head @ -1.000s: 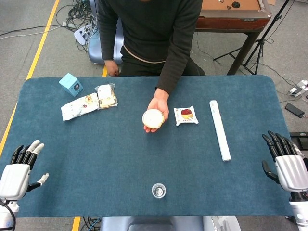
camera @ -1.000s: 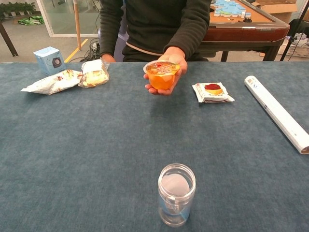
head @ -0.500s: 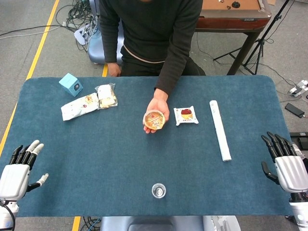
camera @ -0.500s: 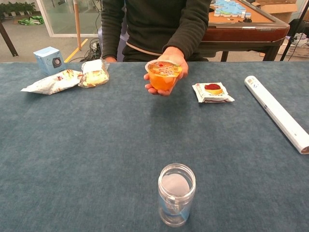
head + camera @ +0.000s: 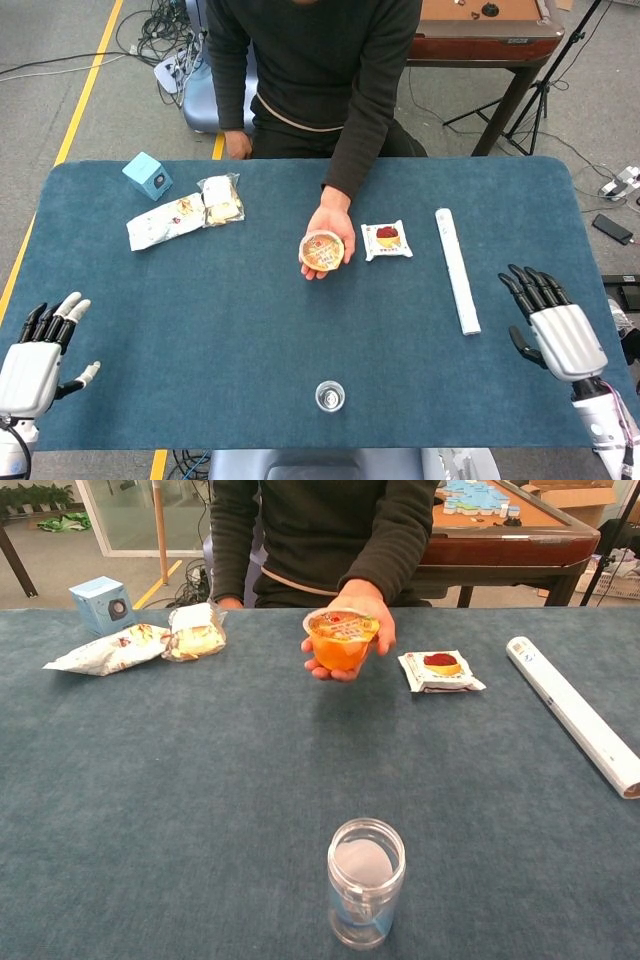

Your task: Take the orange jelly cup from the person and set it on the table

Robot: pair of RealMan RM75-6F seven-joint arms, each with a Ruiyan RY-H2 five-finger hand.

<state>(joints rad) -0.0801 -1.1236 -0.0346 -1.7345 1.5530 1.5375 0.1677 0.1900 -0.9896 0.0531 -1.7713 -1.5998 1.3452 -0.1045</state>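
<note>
the orange jelly cup (image 5: 322,250) sits upright in the person's hand (image 5: 326,232), held above the middle of the blue table (image 5: 250,330), sealed lid up. in the chest view the cup (image 5: 341,641) shows its orange body under a printed foil top, cradled from below by the person's palm.

the right hand (image 5: 553,328) hovers over the right part of the table, just right of the near end of the white paper roll (image 5: 456,270), fingers spread and extended toward the far side, holding nothing. the left hand (image 5: 35,351) is at the near left corner of the table, fingers also apart and empty. both robot hands are well apart from the cup, and neither appears in the chest view.

just right of the cup lies a small packaged pastry (image 5: 386,240) with a red centre. on the far left lie a light blue box (image 5: 147,176), a white snack bag (image 5: 164,222) and a clear-wrapped bun (image 5: 221,199), the bag and bun touching. a clear plastic jar (image 5: 365,882) stands upright near the table's near edge, roughly in line with the cup.
</note>
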